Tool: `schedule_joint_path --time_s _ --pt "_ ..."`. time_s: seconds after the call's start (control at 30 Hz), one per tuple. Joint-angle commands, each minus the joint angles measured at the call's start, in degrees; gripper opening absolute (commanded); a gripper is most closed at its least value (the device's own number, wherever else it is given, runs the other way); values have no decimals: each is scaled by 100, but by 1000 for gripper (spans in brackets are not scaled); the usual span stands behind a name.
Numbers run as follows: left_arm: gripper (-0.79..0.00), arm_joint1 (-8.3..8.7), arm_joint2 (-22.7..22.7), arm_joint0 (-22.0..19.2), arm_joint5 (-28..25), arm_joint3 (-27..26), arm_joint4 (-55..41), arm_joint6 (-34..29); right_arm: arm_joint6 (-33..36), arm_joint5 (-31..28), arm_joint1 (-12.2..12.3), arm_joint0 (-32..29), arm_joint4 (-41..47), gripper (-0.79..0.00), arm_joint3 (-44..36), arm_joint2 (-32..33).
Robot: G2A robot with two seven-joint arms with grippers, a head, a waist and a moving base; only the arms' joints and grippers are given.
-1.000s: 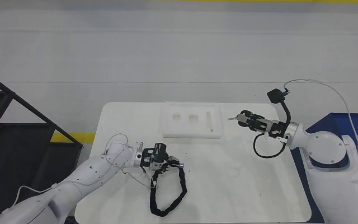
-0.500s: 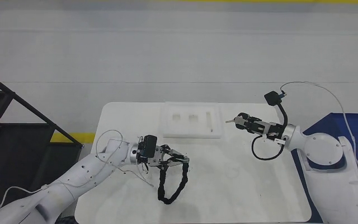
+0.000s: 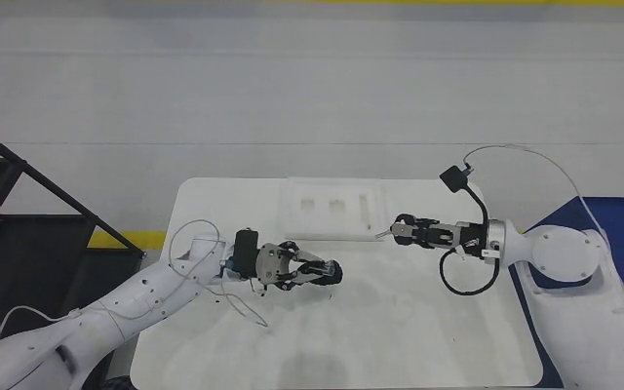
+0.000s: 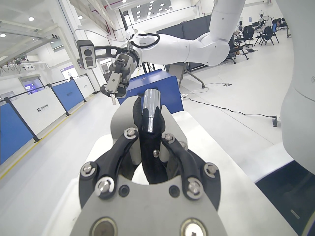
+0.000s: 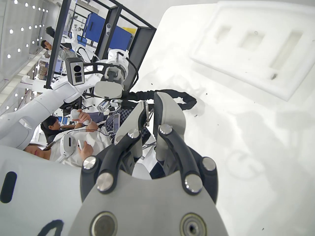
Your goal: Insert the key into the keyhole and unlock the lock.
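Top view | white table (image 3: 409, 331), foam tray (image 3: 331, 210) | grey floor (image 3: 312, 88) | left pincer (image 3: 314, 272) grips lock (image 3: 334, 271)

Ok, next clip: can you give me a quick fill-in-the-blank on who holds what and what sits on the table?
1. The left gripper is shut on the ____, whose chrome end sticks out past its fingers.
2. The right gripper pinches the ____, pointing it toward the other arm.
3. The foam tray on the table has ____ recesses.
Missing words: lock; key; three.
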Motion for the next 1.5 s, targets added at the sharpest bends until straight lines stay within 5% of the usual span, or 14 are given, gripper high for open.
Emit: schedule_joint_path --time_s 0.0,0.13,0.57,0.7,1.47 --pt "-785 -26 236 -153 130 107 -117 130 58 -36 14 19 11 -785 25 -26" --pt "-785 -76 615 -420 138 219 -355 138 211 -185 37 72 -80 -785 75 -89" --pt "-785 -69 500 -248 107 271 -640 -22 177 -24 56 8 -190 -785 32 -128" --pt "-785 -89 307 -171 85 378 -765 -212 914 121 65 99 551 -785 218 -376" --pt "-785 -832 -24 -267 -532 493 -150 -821 1353 38 23 900 1247 -785 888 -1622"
